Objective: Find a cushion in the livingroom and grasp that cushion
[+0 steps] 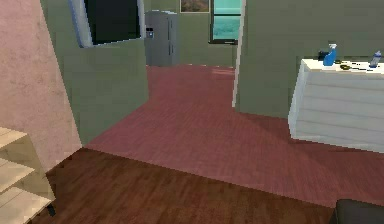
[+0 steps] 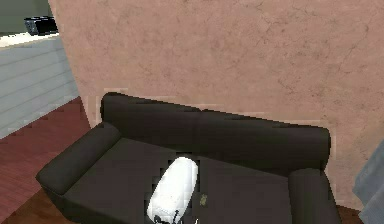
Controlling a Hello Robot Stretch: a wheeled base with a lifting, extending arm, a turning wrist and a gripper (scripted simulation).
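Observation:
The robot's white, rounded arm is in front of the middle of the seat of a dark sofa [image 2: 120, 160] in the arm side view. The sofa stands against a pink wall [image 2: 220, 55], and the arm reaches down toward the view's bottom edge. A small grey flat object [image 2: 204, 199] lies on the seat just right of the arm.
In the forward view, dark wood floor [image 1: 180, 195] gives way to red tile [image 1: 200, 110] between green walls. A white counter [image 1: 335, 100] with a blue bottle [image 1: 330, 54] stands at the right. A wooden shelf [image 1: 20, 175] is at the lower left, a fridge [image 1: 160, 38] far back.

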